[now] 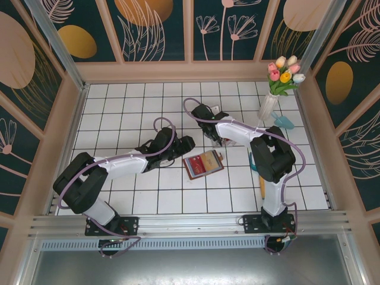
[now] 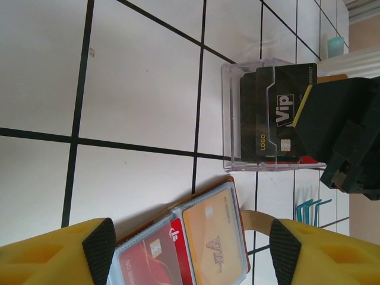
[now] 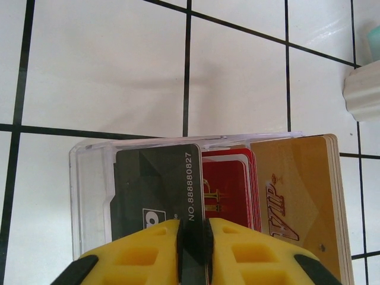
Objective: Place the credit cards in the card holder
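White tiled table (image 1: 130, 107), right jaws closing on black card (image 3: 157, 184) in clear tray (image 3: 89, 190), left jaws spread over card holder (image 1: 203, 164), vase (image 1: 268, 107) nearby

In the right wrist view, the black card (image 3: 157, 184) at lower centre carried "NO.888880827" in white, running sideways up its right edge. Right of it, the gold card (image 3: 294, 196) bore a slanted dark "VIP", also sideways. In the left wrist view, the black card (image 2: 279, 107) in the clear tray (image 2: 228, 119), upper right of the frame, read "Vip" in large white letters and "LOGO" in small yellow ones. The orange-gold card (image 2: 214, 240) at bottom centre showed a faint "VIP".
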Action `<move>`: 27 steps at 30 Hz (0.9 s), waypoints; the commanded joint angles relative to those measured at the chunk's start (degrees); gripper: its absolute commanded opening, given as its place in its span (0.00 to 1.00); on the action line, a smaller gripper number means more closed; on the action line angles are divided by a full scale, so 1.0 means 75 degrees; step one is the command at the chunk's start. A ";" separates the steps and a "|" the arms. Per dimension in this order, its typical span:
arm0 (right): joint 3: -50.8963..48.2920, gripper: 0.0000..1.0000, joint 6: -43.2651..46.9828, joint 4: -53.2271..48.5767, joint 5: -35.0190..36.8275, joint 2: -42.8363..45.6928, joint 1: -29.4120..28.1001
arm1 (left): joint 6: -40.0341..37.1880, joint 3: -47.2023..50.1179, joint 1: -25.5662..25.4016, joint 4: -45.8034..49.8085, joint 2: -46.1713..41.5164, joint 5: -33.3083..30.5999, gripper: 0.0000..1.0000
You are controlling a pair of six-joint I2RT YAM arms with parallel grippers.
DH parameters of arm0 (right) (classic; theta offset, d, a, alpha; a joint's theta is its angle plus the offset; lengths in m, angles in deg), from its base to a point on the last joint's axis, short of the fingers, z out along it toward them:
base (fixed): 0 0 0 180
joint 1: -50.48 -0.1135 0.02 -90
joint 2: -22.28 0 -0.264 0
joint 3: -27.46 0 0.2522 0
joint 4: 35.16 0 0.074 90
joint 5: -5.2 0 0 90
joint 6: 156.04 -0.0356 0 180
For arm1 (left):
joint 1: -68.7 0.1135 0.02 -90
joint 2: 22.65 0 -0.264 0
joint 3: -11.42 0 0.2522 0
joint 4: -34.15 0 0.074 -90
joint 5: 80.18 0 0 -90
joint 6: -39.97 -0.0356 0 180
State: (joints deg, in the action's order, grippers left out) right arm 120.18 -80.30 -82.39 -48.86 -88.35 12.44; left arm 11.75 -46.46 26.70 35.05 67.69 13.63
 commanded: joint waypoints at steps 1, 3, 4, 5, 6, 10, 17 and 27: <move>-0.0133 0.16 0.0079 -0.0265 0.0065 0.0347 0.0044 | 0.0079 0.0110 0.0016 -0.0100 -0.0198 -0.0048 0.71; -0.0156 0.15 0.0085 -0.0261 -0.0010 0.0370 0.0057 | 0.0082 0.0113 0.0016 -0.0092 -0.0187 -0.0034 0.71; -0.0161 0.13 0.0094 -0.0248 -0.0081 0.0378 0.0071 | 0.0075 0.0111 0.0010 -0.0100 -0.0187 -0.0037 0.71; -0.0162 0.11 0.0102 -0.0257 -0.0150 0.0392 0.0079 | 0.0074 0.0120 0.0013 -0.0095 -0.0187 -0.0040 0.71; -0.0186 0.11 0.0096 -0.0222 -0.0218 0.0421 0.0081 | 0.0073 0.0127 0.0016 -0.0091 -0.0178 -0.0031 0.71; -0.0192 0.06 0.0077 -0.0198 -0.0514 0.0555 0.0145 | 0.0077 0.0150 0.0016 -0.0085 -0.0190 -0.0051 0.71; -0.0190 0.03 -0.0020 -0.0214 -0.0851 0.1057 0.0169 | 0.0081 0.0105 0.0017 -0.0071 -0.0186 -0.0063 0.72; -0.0446 0.00 -0.0160 0.0021 -0.2030 0.1641 0.0460 | 0.0037 0.0058 0.0044 -0.0200 -0.0196 0.0157 0.72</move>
State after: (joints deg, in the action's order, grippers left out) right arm 118.25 -80.13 -82.17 -59.09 -80.35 15.00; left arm 11.95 -46.04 26.72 34.81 67.60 13.87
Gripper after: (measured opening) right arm 0.059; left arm 0.718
